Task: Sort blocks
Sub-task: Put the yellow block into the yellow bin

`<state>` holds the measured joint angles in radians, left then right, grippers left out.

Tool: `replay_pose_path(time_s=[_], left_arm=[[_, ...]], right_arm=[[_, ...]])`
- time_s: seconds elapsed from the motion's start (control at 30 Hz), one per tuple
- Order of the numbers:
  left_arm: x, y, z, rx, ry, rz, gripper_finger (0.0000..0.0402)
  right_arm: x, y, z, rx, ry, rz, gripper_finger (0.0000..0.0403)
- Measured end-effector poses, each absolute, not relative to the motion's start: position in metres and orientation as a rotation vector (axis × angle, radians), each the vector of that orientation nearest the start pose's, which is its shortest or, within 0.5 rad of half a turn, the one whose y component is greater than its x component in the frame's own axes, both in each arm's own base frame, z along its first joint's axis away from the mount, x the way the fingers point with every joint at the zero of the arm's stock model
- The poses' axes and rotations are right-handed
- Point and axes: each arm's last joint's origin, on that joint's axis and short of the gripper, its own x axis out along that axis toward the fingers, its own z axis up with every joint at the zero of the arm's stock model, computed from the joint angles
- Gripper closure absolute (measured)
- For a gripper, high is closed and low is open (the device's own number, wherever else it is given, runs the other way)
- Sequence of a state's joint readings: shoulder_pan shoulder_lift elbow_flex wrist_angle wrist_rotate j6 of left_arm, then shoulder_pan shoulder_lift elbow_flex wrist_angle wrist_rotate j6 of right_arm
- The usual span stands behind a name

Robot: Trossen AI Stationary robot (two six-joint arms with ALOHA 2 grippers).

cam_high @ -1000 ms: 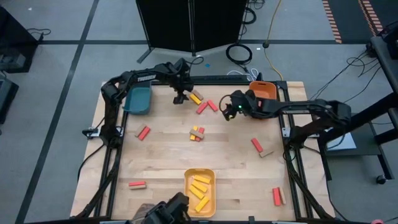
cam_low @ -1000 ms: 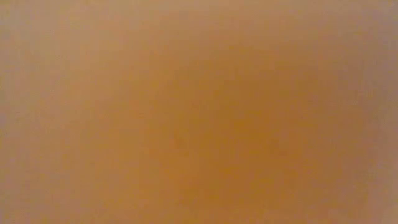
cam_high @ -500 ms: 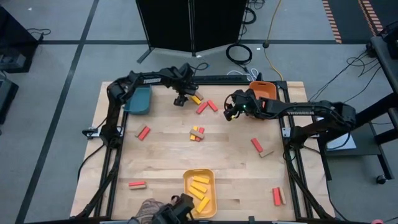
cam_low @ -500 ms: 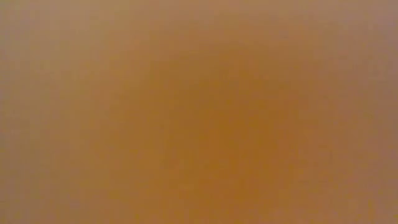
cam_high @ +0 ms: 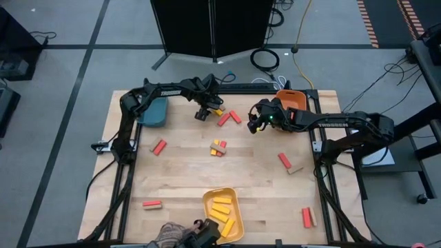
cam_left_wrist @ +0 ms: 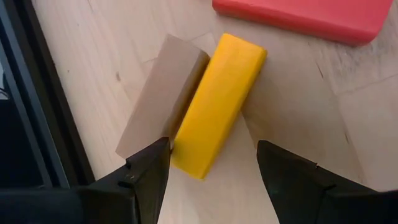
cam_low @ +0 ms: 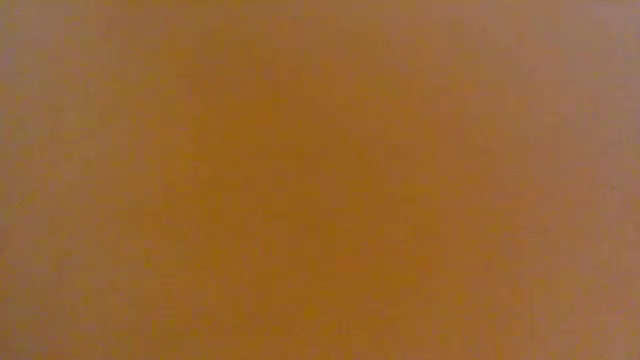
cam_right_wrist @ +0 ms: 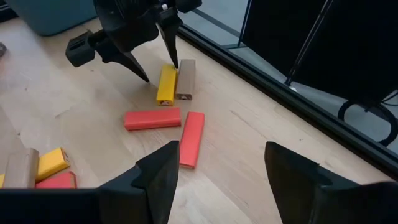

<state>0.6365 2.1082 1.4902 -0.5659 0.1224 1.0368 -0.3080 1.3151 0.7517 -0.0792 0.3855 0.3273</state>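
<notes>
On the left of the wooden surface, seen from above, a teal tray sits near the far edge, with a red block lying nearer the middle and a red and tan block close to the front edge.

My left tool reaches from the far left corner toward the middle of the far edge. Its fingers are spread wide and hold nothing. Through its wrist camera I see a yellow block lying in the gap between my fingers, side by side and touching a tan block. A red block lies just beyond them. From my right wrist camera, the left tool's fingertips stand on either side of the yellow block's end.

Just right of that pair lie two red blocks, forming an angle. Near the centre is a small cluster of yellow, red and tan blocks. At the front edge, a yellow tray holds several yellow blocks.

My right tool hovers right of the two red blocks, fingers wide apart and empty. An orange tray sits behind it at the far right. Further right, a red block touches a tan one, and another red block lies near the front right corner.

The low camera shows only an orange blur.
</notes>
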Motion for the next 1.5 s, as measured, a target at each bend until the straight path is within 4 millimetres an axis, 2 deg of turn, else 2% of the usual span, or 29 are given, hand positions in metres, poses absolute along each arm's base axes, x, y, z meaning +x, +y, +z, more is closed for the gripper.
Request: replay_pose_path(time_s=[0.4, 0.8, 1.23, 1.5], left_arm=[[0.3398, 0.2477, 0.1458, 0.396, 1.251, -0.143, 0.0165], [0.3407, 0.2476, 0.1462, 0.372, 1.230, -0.139, 0.0169], [0.3401, 0.2483, 0.1461, 0.332, 1.229, -0.115, 0.0285], [0.3409, 0.2492, 0.1472, 0.324, 1.219, -0.094, 0.0307]], right_arm=[[0.2527, -0.0910, 0.2218, 0.288, 0.544, -0.743, 0.0202], [0.2526, -0.0910, 0.2215, 0.265, 0.555, -0.736, 0.0202], [0.2527, -0.0909, 0.2216, 0.292, 0.545, -0.743, 0.0202], [0.2532, -0.0903, 0.2217, 0.299, 0.545, -0.724, 0.0202]])
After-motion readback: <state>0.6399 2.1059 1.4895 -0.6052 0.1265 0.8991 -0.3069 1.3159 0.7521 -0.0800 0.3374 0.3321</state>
